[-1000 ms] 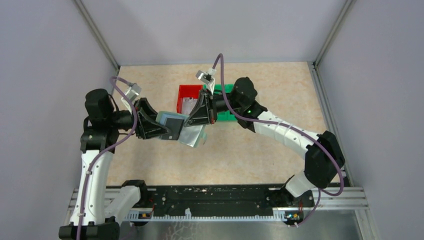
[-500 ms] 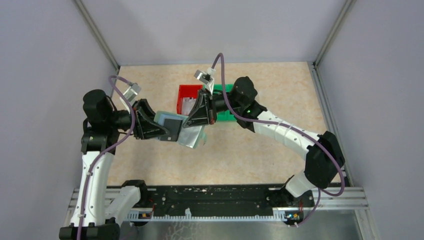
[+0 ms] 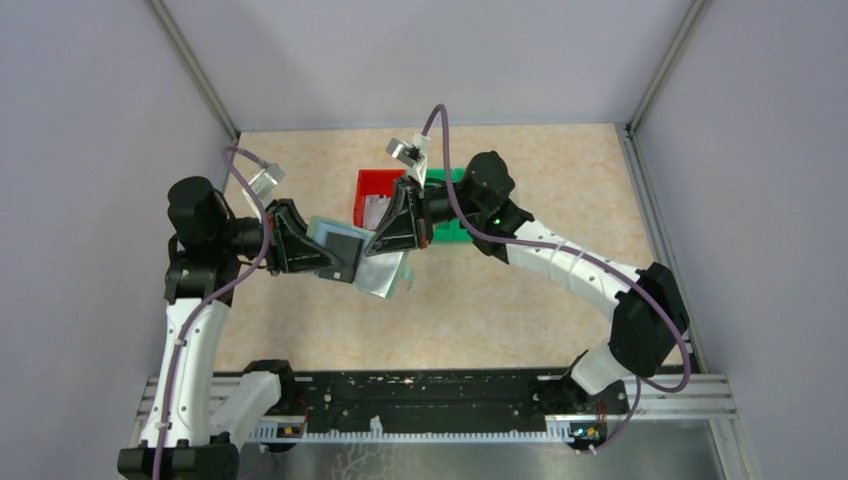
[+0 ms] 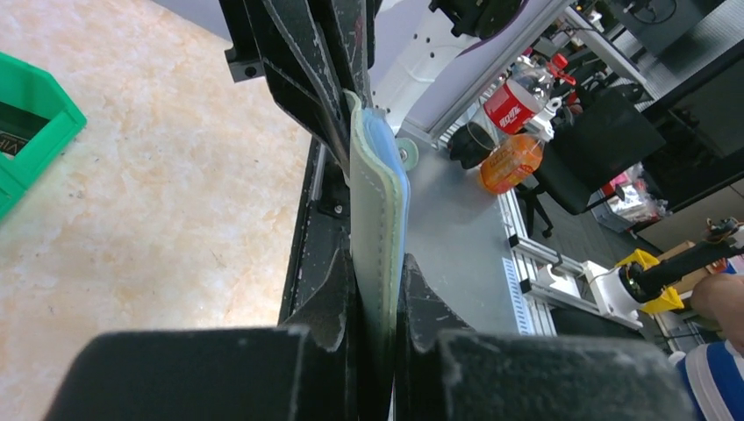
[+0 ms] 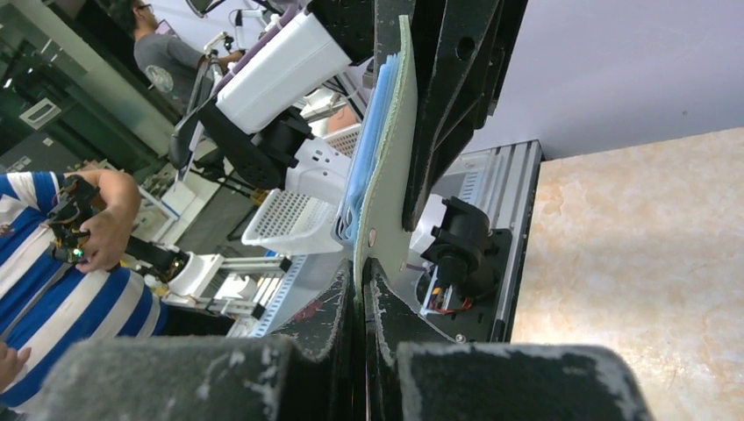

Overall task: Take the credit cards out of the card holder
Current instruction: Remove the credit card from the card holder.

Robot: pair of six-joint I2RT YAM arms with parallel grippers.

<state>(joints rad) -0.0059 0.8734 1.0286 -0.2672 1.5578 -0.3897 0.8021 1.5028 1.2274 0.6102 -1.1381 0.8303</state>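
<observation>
1. The left gripper [image 4: 377, 267] reaches in from the left, above the table [image 3: 560, 200]. Its jaws are clamped on the left edge of the card holder [image 3: 385, 272], one finger [image 4: 333, 294] on the grey-green outside and the other on the pale blue inside.
2. The card holder hangs in the air between the two grippers, clear of the table, opened out flat. Its pale blue pocketed half is to the left and its grey half to the right and nearer.
3. A dark grey-black credit card [image 3: 348, 250] sits on the left half of the holder, just beside the left gripper's tips. I cannot tell whether those jaws also touch the card.
4. The red bin [image 3: 372, 190] stands on the table just beyond the holder, with something pale inside it.
5. The right gripper [image 5: 360, 272] comes in from the far right. Its jaws are pressed together on the thin grey-green flap of the holder, which stands edge-on in the right wrist view.
6. The green bin [image 3: 455, 232] stands just right of the red one, partly hidden behind the right arm's wrist.
</observation>
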